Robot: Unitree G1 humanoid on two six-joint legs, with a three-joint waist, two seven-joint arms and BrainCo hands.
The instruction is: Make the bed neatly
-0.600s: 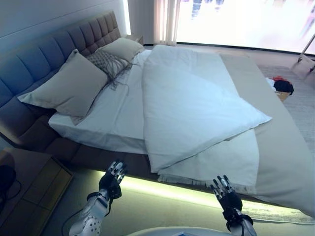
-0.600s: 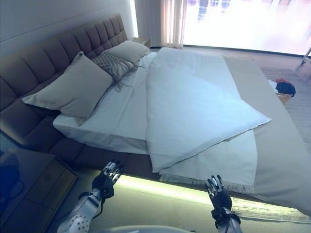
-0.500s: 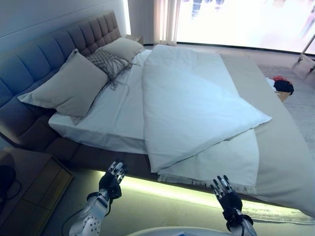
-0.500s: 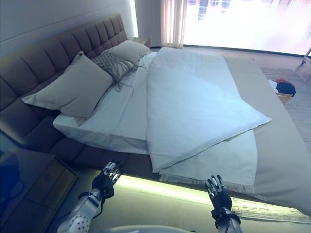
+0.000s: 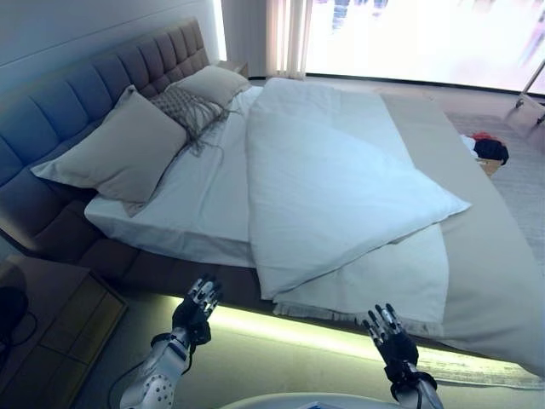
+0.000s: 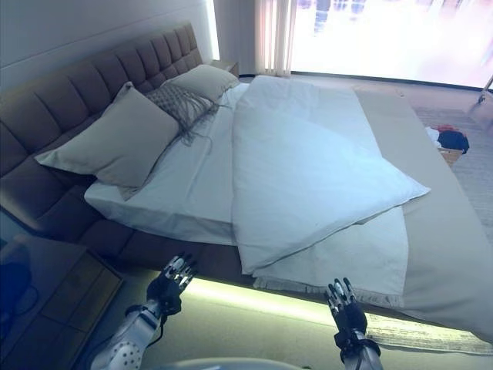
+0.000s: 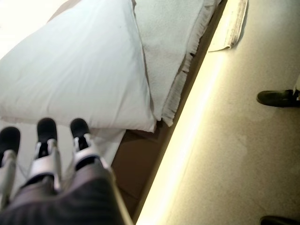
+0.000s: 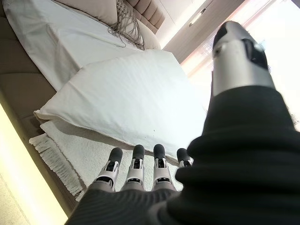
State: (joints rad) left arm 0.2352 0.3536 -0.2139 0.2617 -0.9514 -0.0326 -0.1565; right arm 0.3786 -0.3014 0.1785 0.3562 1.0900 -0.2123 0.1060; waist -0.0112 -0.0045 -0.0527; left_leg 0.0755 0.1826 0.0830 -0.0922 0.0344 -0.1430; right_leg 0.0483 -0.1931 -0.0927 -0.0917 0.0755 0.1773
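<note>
A wide bed [image 5: 153, 273] with a tufted headboard [image 5: 85, 85] fills the view. A white duvet [image 5: 332, 179] lies folded back across the middle, its near corner hanging over the bed's edge, on top of a fringed white blanket [image 5: 400, 281]. Bare white sheet [image 5: 196, 196] shows on the left. Three pillows lean at the headboard: a big beige one [image 5: 119, 149], a patterned one [image 5: 187, 106] and another beige one [image 5: 213, 83]. My left hand [image 5: 194, 308] and right hand [image 5: 390, 334] hover open, fingers straight, just short of the bed's near edge, touching nothing.
A wooden bedside table [image 5: 51, 332] stands at the lower left. A lit strip [image 5: 281, 328] runs under the bed frame. Clothes in a basket [image 5: 490, 152] lie on the floor beyond the bed, at the right. A person's black shoe [image 7: 276, 97] shows on the floor.
</note>
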